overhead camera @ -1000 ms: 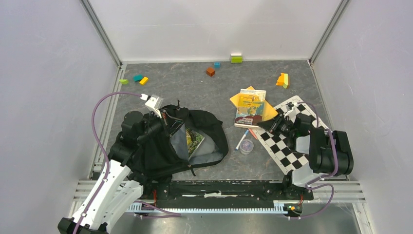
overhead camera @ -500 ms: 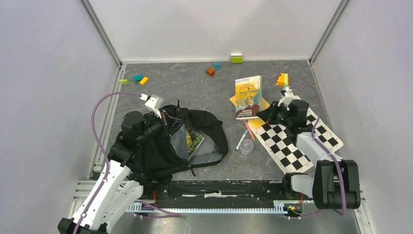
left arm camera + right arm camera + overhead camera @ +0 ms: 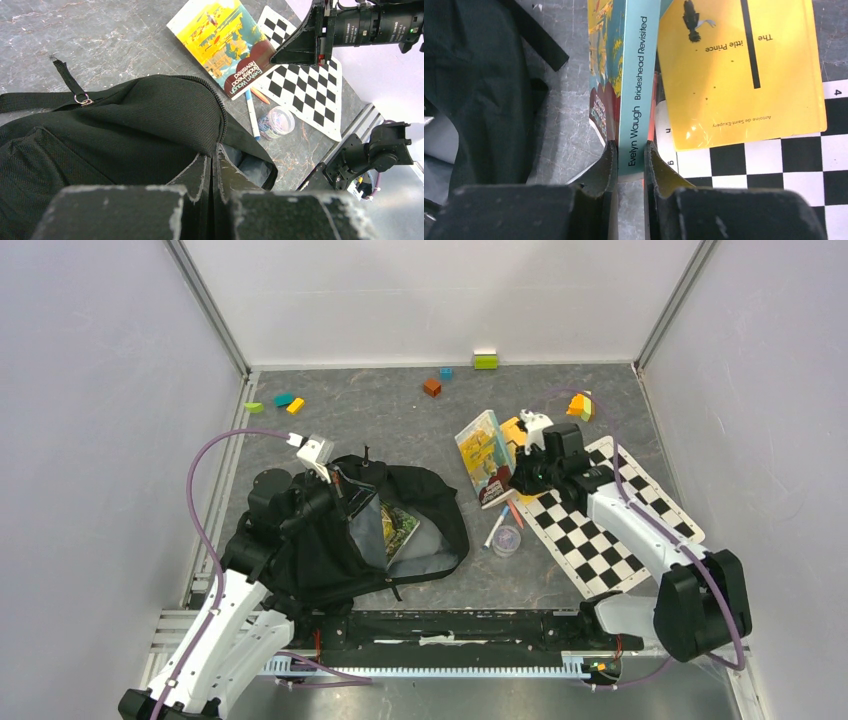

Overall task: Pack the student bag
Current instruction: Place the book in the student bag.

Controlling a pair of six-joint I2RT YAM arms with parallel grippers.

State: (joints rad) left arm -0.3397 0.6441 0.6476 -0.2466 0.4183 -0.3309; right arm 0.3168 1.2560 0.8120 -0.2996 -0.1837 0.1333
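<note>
Top external view, looking down on a grey table (image 3: 400, 420). Just left of the centre of the frame, the left gripper (image 3: 345, 498) is pinched shut on the rim of the student bag (image 3: 425, 495). The bag is large, soft and black, and it lies left of centre with its mouth held open, showing grey lining. A green-covered book (image 3: 401, 527) rests inside. In the left wrist view the fingers (image 3: 196, 175) are closed tight on a fold of the bag (image 3: 125, 130) at the bottom of the frame, and a black strap runs off towards the left edge.

Just right of the bag, a blue-and-white pen (image 3: 496, 527) lies beside a round clear container (image 3: 507, 540).

Right of centre, the right gripper (image 3: 522, 472) clamps a paperback (image 3: 484, 454) that is tilted up on edge. In the right wrist view the two fingers (image 3: 608, 165) squeeze the lower end of its pale blue spine (image 3: 639, 75), which reads "Evelyn Waugh, Brideshead Revisited". A yellow book (image 3: 744, 75), "The Little Prince", lies flat just to the right and partly overlaps a checkered board (image 3: 774, 160). From above, the black-and-white board (image 3: 600, 530) runs diagonally towards the lower right.

Small coloured toy blocks (image 3: 432, 387) are scattered along the upper part of the table.
</note>
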